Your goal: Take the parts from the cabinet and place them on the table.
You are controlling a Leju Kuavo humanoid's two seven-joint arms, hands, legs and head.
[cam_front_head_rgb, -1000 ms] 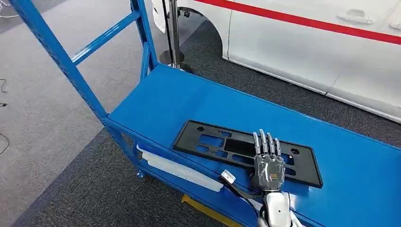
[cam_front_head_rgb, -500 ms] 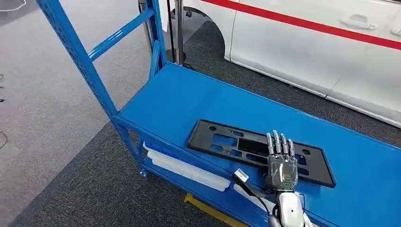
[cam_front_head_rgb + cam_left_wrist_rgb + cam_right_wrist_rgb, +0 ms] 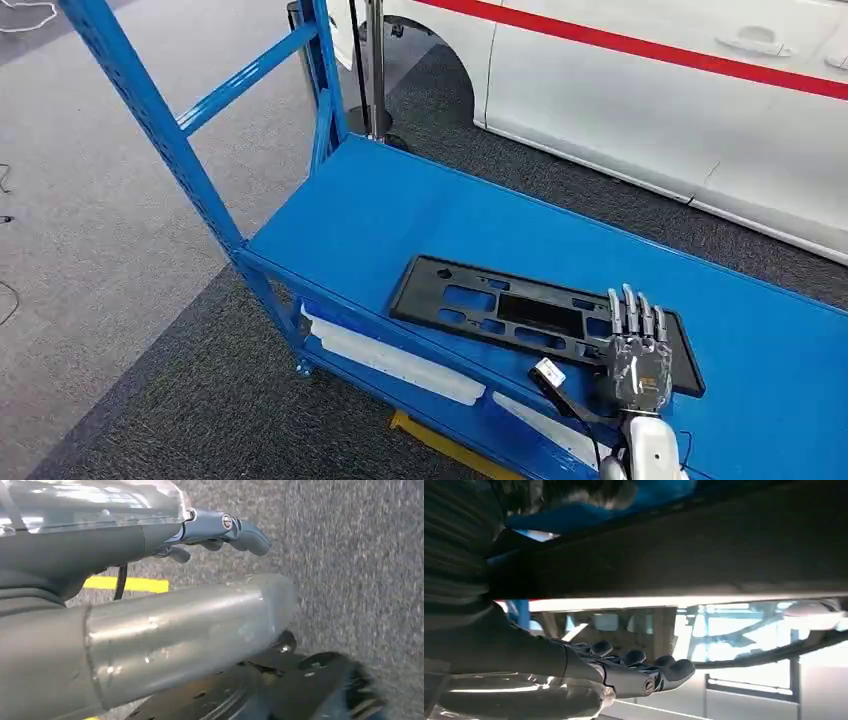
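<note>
Head view, reach stage: the fingers (image 3: 634,309) of my right hand (image 3: 636,362) lie straight and close together, stretched flat over the near right end of the black plate (image 3: 520,318); they hold nothing, and I cannot tell whether they touch the plate or hover just above it; in the right wrist view the same fingers (image 3: 659,667) point forward, slightly curled, with nothing between them; my left hand (image 3: 220,530) hangs over the grey carpet, its fingers loosely curled around nothing. The plate lies flat on the top shelf of the blue rack (image 3: 400,215), close to the shelf's front edge; a long white part (image 3: 390,358) rests on the shelf below; a white car (image 3: 680,90) stands behind the rack. I judge the step in hand to be the first pick, with the plate not yet gripped; the next move calls for getting the thumb under the plate's near edge and closing on it, since a thin flat piece lying flush offers little to catch, then lifting it level before turning to the table.
</note>
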